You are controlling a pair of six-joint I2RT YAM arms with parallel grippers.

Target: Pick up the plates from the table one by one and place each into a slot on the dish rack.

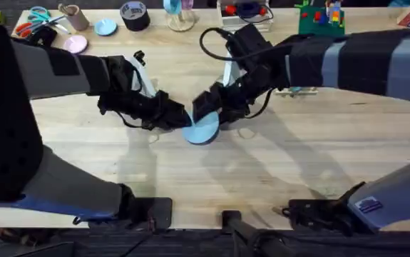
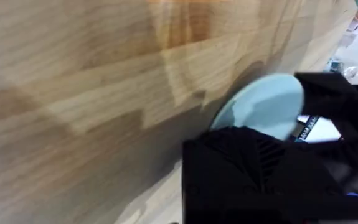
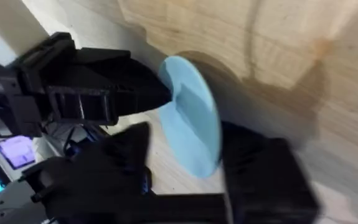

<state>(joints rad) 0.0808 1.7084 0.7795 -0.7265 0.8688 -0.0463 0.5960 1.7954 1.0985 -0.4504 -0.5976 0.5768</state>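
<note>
Sky-blue plate (image 1: 203, 131) sits at the middle of the overhead frame, just above the pale wooden table (image 1: 276, 171), with both arms converging on it. It looks tipped up off the planks rather than lying flat: in the right wrist view the plate (image 3: 191, 124) stands nearly on edge, a narrow ellipse with its long axis running from upper left to lower right of that frame.

The right gripper (image 1: 208, 111) comes at it from the upper right of the overhead frame and is closing on the plate's rim, not yet gripped, with its two black fingers, one on each face. The left gripper (image 1: 169, 114) meets the plate from the left, its tip touching or just beside the opposite rim; whether its fingers are spread or pressed together I cannot tell. In the left wrist view the plate (image 2: 259, 106) lies straight ahead of the dark finger block, partly hidden by it.

Both arms are about equally near, so the plate is between the two claws. My judgement is that this is a hand-over or a joint steadying of the plate. The dish rack (image 1: 296, 90) lies behind the right arm toward the upper right, mostly hidden, which would make the right arm the nearer one for the placing.
</note>
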